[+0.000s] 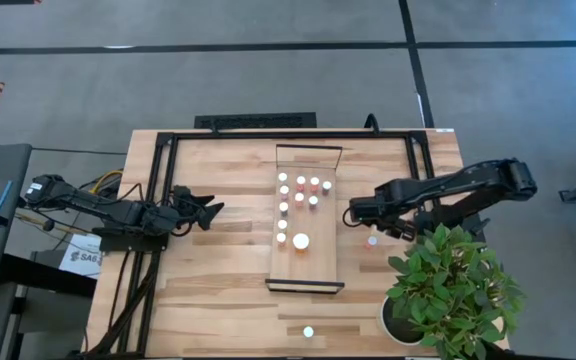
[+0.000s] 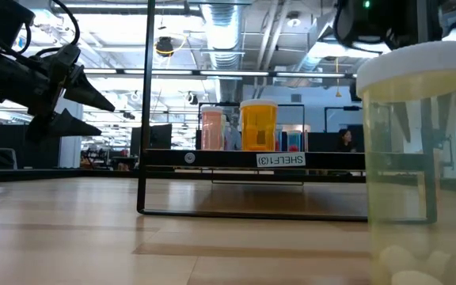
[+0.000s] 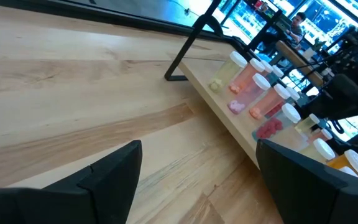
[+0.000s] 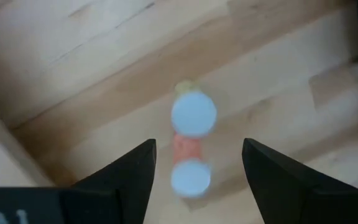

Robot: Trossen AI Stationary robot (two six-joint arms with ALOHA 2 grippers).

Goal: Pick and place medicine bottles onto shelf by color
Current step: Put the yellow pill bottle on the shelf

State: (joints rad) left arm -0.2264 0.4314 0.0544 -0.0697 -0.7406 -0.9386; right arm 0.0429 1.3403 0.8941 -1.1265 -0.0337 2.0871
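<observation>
The table [image 1: 218, 290] is pale slatted wood with a smooth satin finish. The shelf [image 1: 308, 265] is smoother wood, its end rails dark matt metal. The medicine bottles [image 3: 253, 93] are translucent plastic under white caps — slightly glossy.

potted plant [image 1: 455, 290] crowds right, bare tabletop [image 1: 223, 270] left

A grey floor [image 1: 268, 80] crossed by dark lines surrounded the table. Ceiling ducts [image 2: 224, 32] and bright lights hung over the room behind.
</observation>
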